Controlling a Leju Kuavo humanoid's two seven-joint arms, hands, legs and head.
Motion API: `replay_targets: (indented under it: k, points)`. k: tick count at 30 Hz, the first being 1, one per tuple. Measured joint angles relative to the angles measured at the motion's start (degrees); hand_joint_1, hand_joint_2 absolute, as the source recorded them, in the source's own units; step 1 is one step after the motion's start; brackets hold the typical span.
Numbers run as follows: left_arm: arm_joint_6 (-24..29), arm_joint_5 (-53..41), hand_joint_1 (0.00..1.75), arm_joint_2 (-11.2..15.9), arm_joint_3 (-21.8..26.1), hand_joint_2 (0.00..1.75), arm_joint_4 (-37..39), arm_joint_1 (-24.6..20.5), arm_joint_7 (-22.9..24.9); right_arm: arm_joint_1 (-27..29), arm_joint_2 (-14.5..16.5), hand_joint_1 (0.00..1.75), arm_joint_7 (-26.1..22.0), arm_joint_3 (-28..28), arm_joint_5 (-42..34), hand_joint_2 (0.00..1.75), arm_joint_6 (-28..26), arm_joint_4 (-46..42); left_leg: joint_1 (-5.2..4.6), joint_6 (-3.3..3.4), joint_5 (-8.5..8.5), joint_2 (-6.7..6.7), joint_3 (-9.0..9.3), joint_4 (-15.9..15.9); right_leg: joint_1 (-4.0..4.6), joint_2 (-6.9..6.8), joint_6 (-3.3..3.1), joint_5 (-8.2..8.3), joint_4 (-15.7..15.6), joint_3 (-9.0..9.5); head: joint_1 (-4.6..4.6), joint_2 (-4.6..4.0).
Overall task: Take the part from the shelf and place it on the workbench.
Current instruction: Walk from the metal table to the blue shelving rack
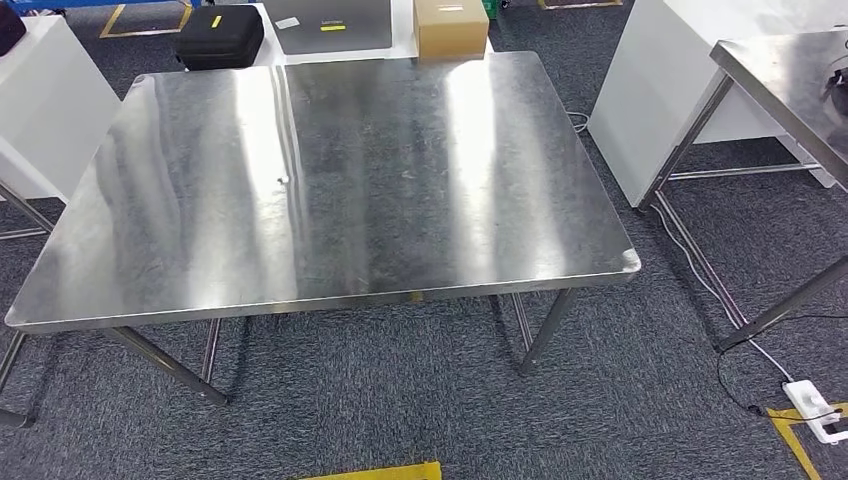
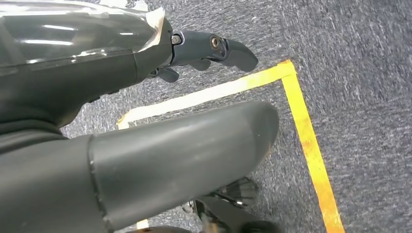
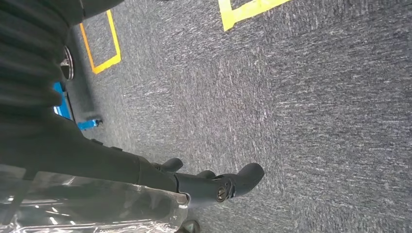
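Head view: I am facing a bare stainless-steel workbench point(image 1: 330, 190), its top reflecting bands of light. Beyond its far edge a black zip case point(image 1: 220, 37) and a cardboard box point(image 1: 451, 26) are resting on a white surface. A second steel table point(image 1: 790, 85) is standing to my right, with a white power strip point(image 1: 815, 408) lying on the grey carpet point(image 1: 400, 410) near yellow floor tape point(image 1: 385, 471).

Left wrist view: my left hand point(image 2: 145, 121) is hanging over the carpet beside a yellow tape corner point(image 2: 296, 97). Its thick grey thumb point(image 2: 184, 155) is lying apart from the darker fingers point(image 2: 214, 48), which are open; I am holding nothing in this hand.

Right wrist view: my right hand point(image 3: 121, 165) is likewise hanging above the carpet. Its dark fingers point(image 3: 223, 187) are open over the carpet, gripping nothing.

Both my hands are empty, away from the workbench top.
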Motion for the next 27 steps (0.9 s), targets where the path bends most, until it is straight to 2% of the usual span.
replay_targets:
  k: [1, 2, 5, 6, 7, 8, 10, 11, 12, 13, 15, 16, 17, 19, 20, 21, 22, 24, 25, 26, 27]
  points:
    - [0.02, 0.15, 0.0, 0.07, 0.07, 0.0, 0.0, 0.01, -0.06, -0.06, 0.09, 0.0, 0.04, 0.09, 0.19, 1.75, -0.05, 0.01, -0.07, 0.24, 0.78, -0.07, 1.65, -2.96, 0.12, 0.02, 0.22, 0.11, 0.15, -0.19, 0.04, 0.0]
    - [0.05, 0.27, 0.0, 0.11, 0.14, 0.0, 0.0, 0.05, -0.07, -0.14, 0.17, 0.0, 0.07, 0.17, 0.37, 1.75, -0.11, 0.01, -0.24, 0.54, 1.04, -0.14, 2.37, -4.51, 0.24, 0.03, 0.53, 0.28, 0.23, -0.37, 0.06, 0.0]
    - [0.23, 0.52, 0.0, 0.17, 0.27, 0.0, 0.0, 0.26, 0.07, -0.24, 0.36, 0.0, 0.2, 0.54, 0.8, 1.75, -0.21, 0.04, -0.61, 1.88, 1.82, -0.06, 1.96, -5.26, 0.42, 0.04, 1.76, 0.85, 0.14, -0.91, 0.11, 0.0]
    - [0.3, 0.56, 0.0, 0.17, 0.29, 0.0, 0.0, 0.28, 0.14, -0.23, 0.35, 0.0, 0.28, 0.7, 0.9, 1.75, -0.21, 0.04, -0.59, 2.45, 2.35, 0.04, 1.84, -5.69, 0.47, 0.06, 1.95, 0.42, 0.71, -1.4, 0.14, 0.0]
    - [0.38, 0.61, 0.0, 0.17, 0.32, 0.0, 0.0, 0.27, 0.21, -0.23, 0.34, 0.0, 0.39, 0.85, 1.01, 1.75, -0.21, 0.05, -0.54, 3.03, 2.93, 0.17, 1.61, -6.14, 0.53, 0.08, 1.86, -0.73, 2.37, -2.34, 0.25, 0.0]
    - [0.45, 0.68, 0.0, 0.17, 0.4, 0.0, 0.0, 0.26, 0.27, -0.24, 0.3, 0.0, 0.47, 0.97, 1.13, 1.75, -0.2, 0.05, -0.5, 3.48, 3.49, 0.31, 1.25, -6.46, 0.48, 0.11, 1.59, -2.59, 5.37, -3.74, 0.4, 0.0]
    - [0.5, 0.83, 0.0, 0.2, 0.56, 0.0, 0.0, 0.28, 0.33, -0.21, 0.27, 0.0, 0.56, 1.17, 1.33, 1.75, -0.19, 0.07, -0.72, 3.85, 4.26, 0.46, 0.2, -6.49, 0.21, 0.14, 1.23, -6.65, 12.98, -6.81, 0.67, 0.0]
    - [0.49, 0.89, 0.0, 0.18, 0.63, 0.0, 0.0, 0.31, 0.33, -0.18, 0.25, 0.0, 0.56, 1.22, 1.38, 1.75, -0.19, 0.07, -0.78, 3.82, 4.61, 0.51, -0.3, -6.45, 0.12, 0.14, 1.43, -7.81, 15.58, -7.54, 0.73, 0.0]
    - [0.49, 0.95, 0.0, 0.15, 0.66, 0.0, 0.0, 0.33, 0.33, -0.15, 0.21, 0.0, 0.54, 1.26, 1.39, 1.75, -0.19, 0.07, -0.81, 3.73, 4.94, 0.54, -0.73, -6.4, 0.04, 0.13, 1.84, -8.06, 15.99, -7.1, 0.74, 0.0]
    - [0.48, 0.98, 0.0, 0.11, 0.68, 0.0, 0.0, 0.34, 0.32, -0.15, 0.16, 0.0, 0.48, 1.31, 1.36, 1.75, -0.19, 0.07, -0.81, 3.57, 5.24, 0.54, -1.13, -6.33, -0.04, 0.12, 2.39, -7.45, 13.96, -5.4, 0.77, 0.0]
    - [0.48, 0.99, 0.0, 0.05, 0.72, 0.0, 0.0, 0.36, 0.24, -0.26, 0.03, 0.0, 0.19, 1.43, 1.19, 1.75, -0.19, 0.07, -0.84, 3.11, 5.7, 0.53, -1.79, -5.96, -0.29, 0.06, 3.19, -5.18, 5.32, 0.17, 0.91, 0.0]
    - [0.47, 0.94, 0.0, 0.03, 0.73, 0.0, 0.0, 0.36, 0.16, -0.34, 0.0, 0.0, 0.0, 1.49, 1.07, 1.75, -0.19, 0.07, -0.93, 2.83, 5.86, 0.54, -2.03, -5.71, -0.2, 0.07, 3.23, -4.17, 1.63, 2.2, 1.06, 0.0]
    - [0.46, 0.84, 0.0, 0.03, 0.74, 0.0, 0.0, 0.36, 0.05, -0.39, -0.03, 0.0, -0.17, 1.52, 0.9, 1.75, -0.19, 0.08, -1.02, 2.5, 6.04, 0.55, -2.18, -5.52, -0.05, 0.1, 3.02, -3.56, -0.52, 3.27, 1.14, 0.0]
    - [0.44, 0.57, 0.0, -0.03, 0.74, 0.0, 0.0, 0.37, -0.07, -0.32, -0.14, 0.0, -0.37, 1.52, 0.62, 1.75, -0.19, 0.09, -1.11, 1.85, 6.45, 0.56, -2.26, -5.44, 0.39, 0.19, 2.3, -2.96, -1.01, 3.15, 1.22, 0.0]
    - [0.44, 0.43, 0.0, -0.07, 0.74, 0.0, 0.0, 0.38, -0.09, -0.27, -0.2, 0.0, -0.4, 1.52, 0.51, 1.75, -0.18, 0.09, -0.98, 1.47, 6.56, 0.52, -2.37, -5.41, 0.12, 0.17, 1.83, -2.67, -0.94, 3.02, 1.18, 0.0]
    - [0.44, 0.29, 0.0, -0.1, 0.73, 0.0, 0.0, 0.39, -0.07, -0.25, -0.26, 0.0, -0.36, 1.52, 0.45, 1.75, -0.15, 0.09, -0.84, 1.14, 6.04, 0.47, -2.65, -4.96, -0.11, 0.13, 1.34, -2.3, -0.96, 2.94, 1.15, 0.0]
    - [0.45, 0.16, 0.0, -0.14, 0.73, 0.0, 0.0, 0.4, -0.04, -0.26, -0.3, 0.0, -0.26, 1.52, 0.41, 1.75, -0.11, 0.09, -0.68, 0.81, 4.7, 0.42, -3.24, -3.64, -0.37, 0.08, 0.78, -1.88, -1.02, 2.75, 1.07, 0.0]
    - [0.45, -0.09, 0.0, -0.21, 0.73, 0.0, 0.0, 0.37, 0.07, -0.28, -0.37, 0.0, -0.06, 1.52, 0.29, 1.75, -0.03, 0.09, -0.44, 0.26, -0.11, 0.26, -5.66, 2.64, -0.48, -0.01, 0.03, -1.05, -1.0, 2.16, 0.92, 0.0]
    - [0.44, -0.2, 0.0, -0.25, 0.72, 0.0, 0.0, 0.34, 0.16, -0.25, -0.41, 0.0, 0.01, 1.52, 0.16, 1.75, 0.04, 0.09, -0.34, 0.04, -2.5, 0.2, -7.06, 6.74, -0.4, -0.03, -0.1, -0.7, -0.94, 1.68, 0.87, 0.0]
    - [0.42, -0.35, 0.0, -0.28, 0.72, 0.0, 0.0, 0.31, 0.28, -0.21, -0.45, 0.0, 0.03, 1.52, -0.01, 1.75, 0.14, 0.09, -0.25, -0.11, -4.04, 0.13, -7.98, 10.02, -0.34, -0.02, -0.08, -0.37, -0.84, 1.2, 0.86, 0.0]
    - [0.39, -0.49, 0.0, -0.3, 0.71, 0.0, 0.0, 0.28, 0.42, -0.18, -0.5, 0.0, 0.05, 1.52, -0.17, 1.75, 0.23, 0.09, -0.16, -0.18, -4.53, 0.11, -7.98, 11.48, -0.3, -0.01, 0.04, -0.11, -0.72, 0.71, 0.85, 0.0]
